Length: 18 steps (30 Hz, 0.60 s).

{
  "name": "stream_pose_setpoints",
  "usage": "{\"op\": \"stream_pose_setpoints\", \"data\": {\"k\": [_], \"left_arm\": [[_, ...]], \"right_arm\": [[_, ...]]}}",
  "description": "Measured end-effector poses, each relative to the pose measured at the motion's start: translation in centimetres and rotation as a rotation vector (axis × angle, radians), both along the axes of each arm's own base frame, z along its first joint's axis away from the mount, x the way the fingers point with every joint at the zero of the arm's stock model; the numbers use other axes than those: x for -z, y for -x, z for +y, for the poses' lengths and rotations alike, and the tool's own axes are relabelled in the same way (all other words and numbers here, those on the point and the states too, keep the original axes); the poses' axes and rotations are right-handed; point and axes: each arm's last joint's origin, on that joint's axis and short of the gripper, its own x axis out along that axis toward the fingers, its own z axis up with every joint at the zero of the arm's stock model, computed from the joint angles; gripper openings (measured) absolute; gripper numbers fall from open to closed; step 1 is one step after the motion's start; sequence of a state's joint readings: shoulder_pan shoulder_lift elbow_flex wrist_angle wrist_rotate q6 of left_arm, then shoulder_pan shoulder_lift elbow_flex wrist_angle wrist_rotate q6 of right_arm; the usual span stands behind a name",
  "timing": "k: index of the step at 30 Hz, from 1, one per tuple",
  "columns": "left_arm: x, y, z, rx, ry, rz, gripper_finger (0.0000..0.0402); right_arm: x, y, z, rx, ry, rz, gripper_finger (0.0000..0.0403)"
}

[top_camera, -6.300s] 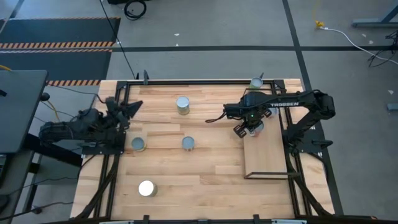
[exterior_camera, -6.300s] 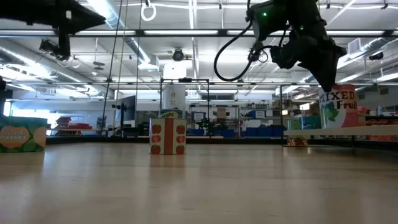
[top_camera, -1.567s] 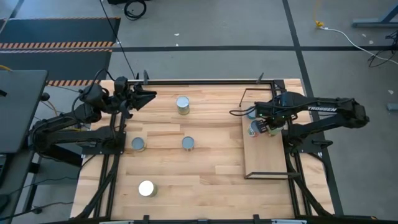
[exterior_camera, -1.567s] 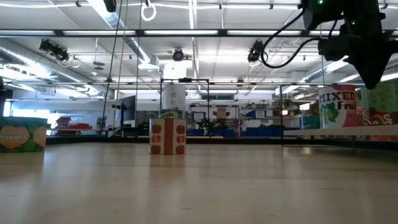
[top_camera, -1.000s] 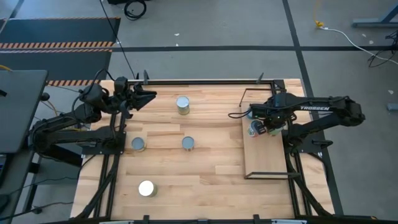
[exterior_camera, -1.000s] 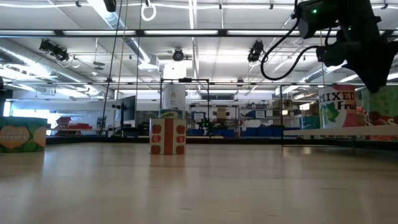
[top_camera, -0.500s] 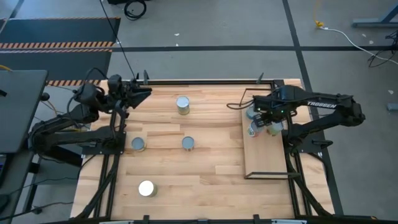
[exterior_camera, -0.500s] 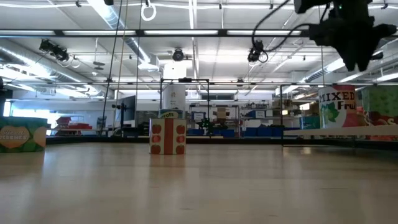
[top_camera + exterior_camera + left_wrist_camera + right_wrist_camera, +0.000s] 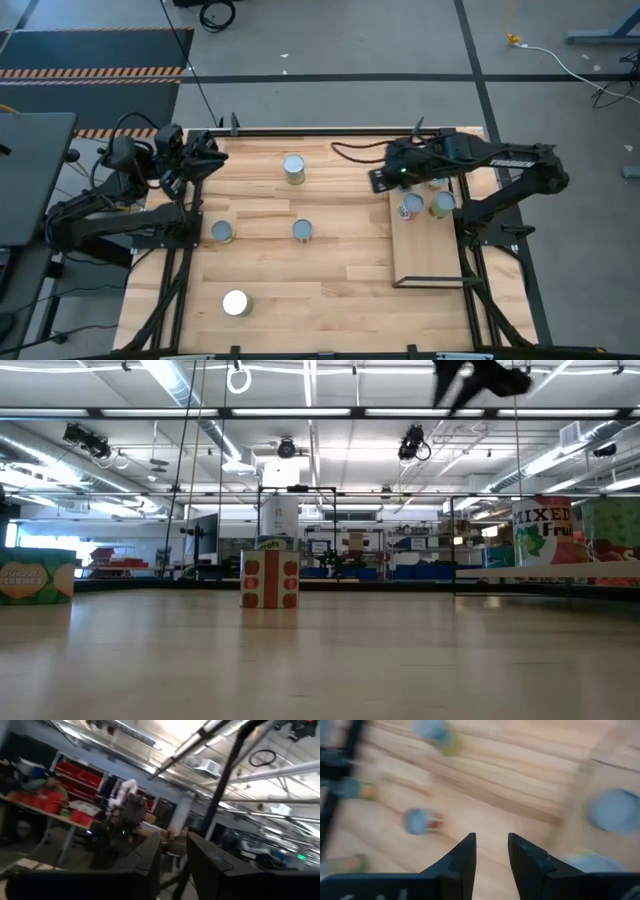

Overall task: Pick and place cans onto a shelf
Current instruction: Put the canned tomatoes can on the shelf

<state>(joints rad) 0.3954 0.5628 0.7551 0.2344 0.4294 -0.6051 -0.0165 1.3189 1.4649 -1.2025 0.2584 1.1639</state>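
Cans now number four on the shelf (image 9: 428, 250): two stand side by side near its far end, one (image 9: 410, 207) with a silvery top and one (image 9: 443, 203) just beside it toward the shelf's outer edge, and two more are at least partly hidden under the right arm at the far end. Half a second ago the right gripper (image 9: 380, 181) was over that pair; it has since swung off the shelf, past its inner edge, and hangs above bare tabletop (image 9: 330, 280). Its fingers (image 9: 464, 857) are a little apart with nothing between them. Four more cans sit well away from the shelf: one (image 9: 294, 168) near the table's far edge, two (image 9: 303, 231) (image 9: 222, 232) mid-table, and a white-topped one (image 9: 235, 302) toward the near edge. The left gripper (image 9: 208, 152) waits far from the shelf at the opposite side of the table, pulled back slightly from where it was, its fingers (image 9: 150, 857) narrowly parted and empty.
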Motion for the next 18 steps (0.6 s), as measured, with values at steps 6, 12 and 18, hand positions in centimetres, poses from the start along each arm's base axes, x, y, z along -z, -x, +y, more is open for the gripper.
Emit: {"op": "stream_pose_setpoints", "data": {"k": [6,12,18], "left_arm": [[0.2,0.0,-0.3,0.11,0.01,0.041,0.0098],[1.5,-0.3,-0.5,0.243,0.045,0.185,0.0098],[3.8,-0.5,-0.7,0.365,0.097,0.41,0.0098]], "right_arm": [[-1.8,-7.1,3.6,-0.193,0.107,-0.177,0.0114],[-1.0,-13.5,7.2,-0.422,0.237,-0.207,0.0114],[3.0,-17.1,8.8,-0.554,0.297,-0.096,0.0129]]}}
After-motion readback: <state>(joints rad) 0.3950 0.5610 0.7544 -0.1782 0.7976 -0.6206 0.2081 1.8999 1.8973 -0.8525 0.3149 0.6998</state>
